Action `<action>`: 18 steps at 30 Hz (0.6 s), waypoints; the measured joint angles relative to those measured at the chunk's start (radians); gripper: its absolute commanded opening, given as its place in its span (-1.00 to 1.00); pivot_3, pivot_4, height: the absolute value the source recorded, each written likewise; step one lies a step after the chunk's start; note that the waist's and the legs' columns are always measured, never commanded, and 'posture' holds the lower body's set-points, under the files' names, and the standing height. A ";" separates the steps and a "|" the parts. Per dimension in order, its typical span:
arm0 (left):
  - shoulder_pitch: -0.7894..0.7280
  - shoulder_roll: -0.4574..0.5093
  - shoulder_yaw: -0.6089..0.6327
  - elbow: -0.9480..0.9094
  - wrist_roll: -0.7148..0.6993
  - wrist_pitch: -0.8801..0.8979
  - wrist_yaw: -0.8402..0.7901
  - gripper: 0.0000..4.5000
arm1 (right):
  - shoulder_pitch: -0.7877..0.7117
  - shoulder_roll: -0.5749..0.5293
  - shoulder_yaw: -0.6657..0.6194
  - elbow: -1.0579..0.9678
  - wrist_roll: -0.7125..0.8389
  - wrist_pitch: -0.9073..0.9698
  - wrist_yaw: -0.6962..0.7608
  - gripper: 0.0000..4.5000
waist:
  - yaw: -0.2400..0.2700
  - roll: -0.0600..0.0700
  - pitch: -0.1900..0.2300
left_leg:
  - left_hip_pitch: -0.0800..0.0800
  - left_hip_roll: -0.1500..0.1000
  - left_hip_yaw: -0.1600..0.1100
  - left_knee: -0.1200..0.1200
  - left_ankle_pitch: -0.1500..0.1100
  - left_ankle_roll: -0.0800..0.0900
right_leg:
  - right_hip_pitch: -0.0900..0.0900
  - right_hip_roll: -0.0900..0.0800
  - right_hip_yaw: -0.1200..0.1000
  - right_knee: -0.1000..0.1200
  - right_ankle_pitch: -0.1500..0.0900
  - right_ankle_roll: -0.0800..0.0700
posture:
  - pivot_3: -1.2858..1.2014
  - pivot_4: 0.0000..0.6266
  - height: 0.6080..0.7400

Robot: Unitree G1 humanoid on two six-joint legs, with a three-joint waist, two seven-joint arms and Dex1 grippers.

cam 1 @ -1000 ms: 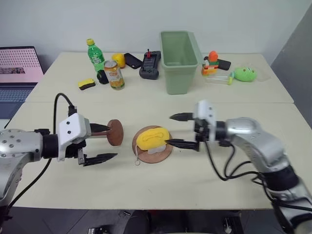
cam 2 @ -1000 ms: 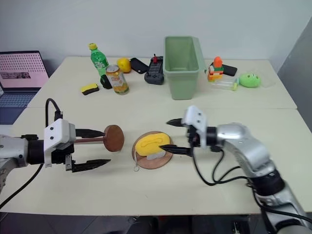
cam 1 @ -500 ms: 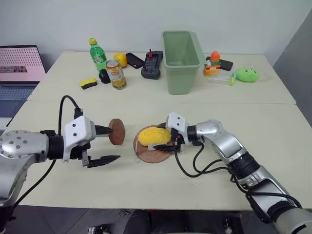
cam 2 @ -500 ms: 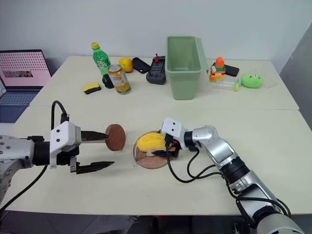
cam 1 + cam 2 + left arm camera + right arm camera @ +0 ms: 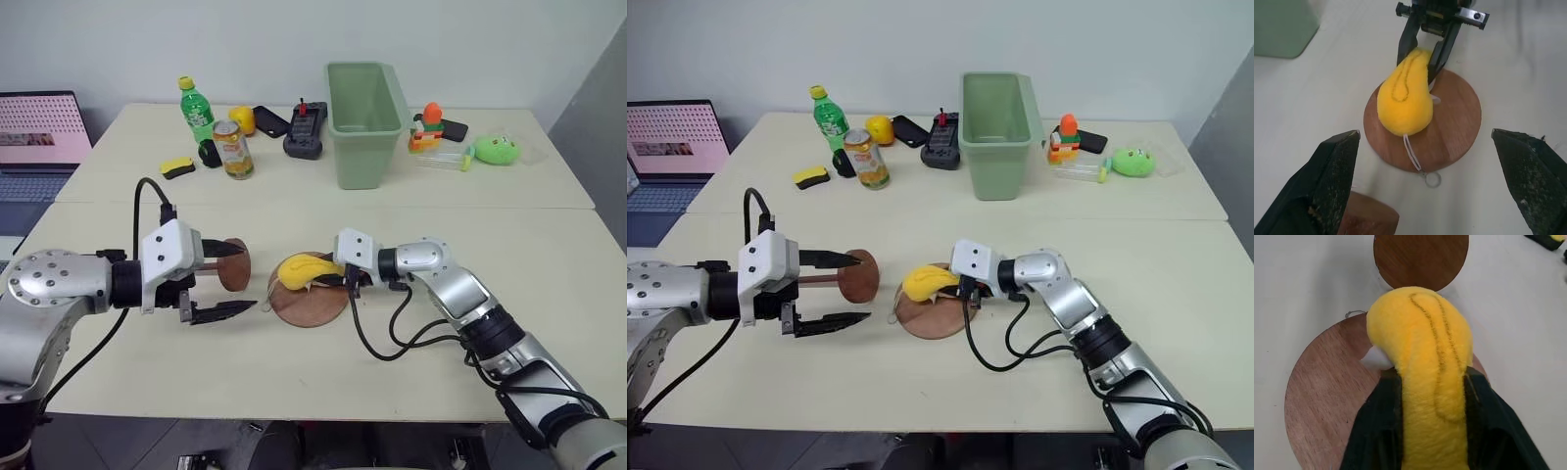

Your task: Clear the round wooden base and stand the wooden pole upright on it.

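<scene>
The round wooden base (image 5: 312, 305) lies flat at the table's near middle. On it rests a yellow plush toy (image 5: 304, 268), and my right gripper (image 5: 329, 278) is shut on the toy's right end; the right wrist view has the toy (image 5: 1425, 347) squeezed between both fingers over the base (image 5: 1322, 396). A white string with a ring (image 5: 1432, 179) trails from the toy. The wooden pole lies just left of the base, its disc (image 5: 235, 266) on edge and its rod (image 5: 818, 281) running left. My left gripper (image 5: 252, 277) stands open around the rod beside the disc, not touching it.
A green bin (image 5: 362, 122) stands behind the base. A can (image 5: 230, 149), a green bottle (image 5: 194, 110), a yellow sponge (image 5: 174, 167) and black devices sit at the back left, small toys (image 5: 495, 149) at the back right. A laptop (image 5: 34, 137) is at the far left.
My right gripper came down to the yellow toy and shut on it, pinching it narrower. My left gripper shifted a little to the right along the pole, still open.
</scene>
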 measured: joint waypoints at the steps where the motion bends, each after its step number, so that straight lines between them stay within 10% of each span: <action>1: -0.043 -0.022 -0.022 -0.002 -0.020 0.024 0.010 1.00 | 0.026 -0.021 -0.038 -0.056 0.013 0.029 -0.016 -0.80 | 0.004 0.000 0.000 | -0.001 0.000 -0.001 0.000 0.000 0.000 | 0.000 0.000 0.000 0.000 0.000 0.000 | 0.03 -0.52 1.00; 8: -0.287 -0.211 -0.228 0.036 0.026 0.048 0.097 1.00 | 0.230 -0.180 -0.525 -0.208 0.050 0.239 -0.294 -0.98 | 0.038 -0.001 0.000 | -0.003 -0.005 -0.001 0.010 0.000 0.000 | 0.003 -0.001 0.000 0.001 0.000 0.001 | 0.03 -0.52 1.00; 18: -0.528 -0.509 -0.516 0.256 0.184 -0.033 0.104 1.00 | 0.504 -0.235 -0.721 -0.214 0.019 0.375 -0.484 -0.98 | 0.005 0.001 0.000 | -0.003 -0.010 0.003 0.009 0.000 0.001 | 0.002 0.001 0.003 0.003 0.000 0.001 | 0.03 -0.52 1.00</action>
